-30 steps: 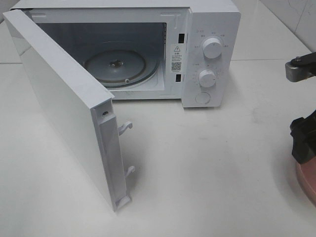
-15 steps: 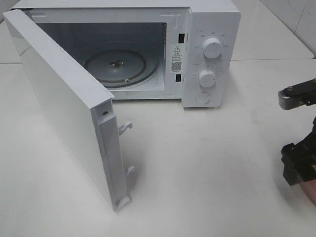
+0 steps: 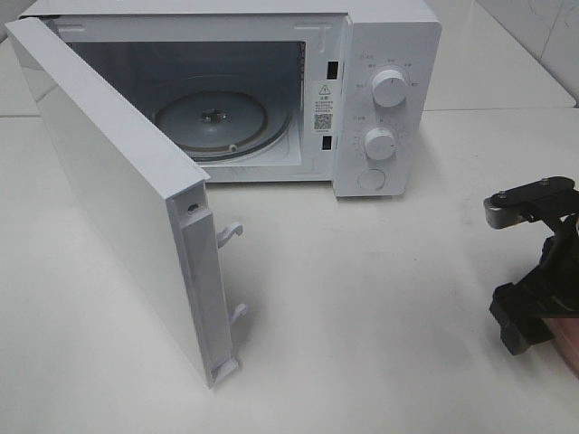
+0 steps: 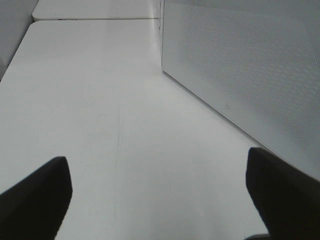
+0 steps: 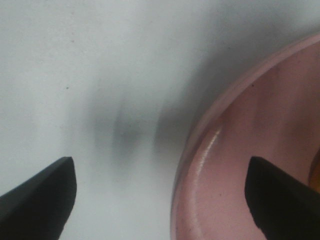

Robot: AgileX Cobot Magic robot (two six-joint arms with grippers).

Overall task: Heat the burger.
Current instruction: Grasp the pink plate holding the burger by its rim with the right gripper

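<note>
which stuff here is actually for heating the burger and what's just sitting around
For the job: white microwave oven, door open; round glass turntable; round pink plate; right tool over its rim.
Idle: left tool, beside the door; white tabletop. Burger itself not clearly visible.

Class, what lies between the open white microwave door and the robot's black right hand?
Only bare white tabletop separates the white microwave door and black right hand, shown in the exterior high view.
</note>
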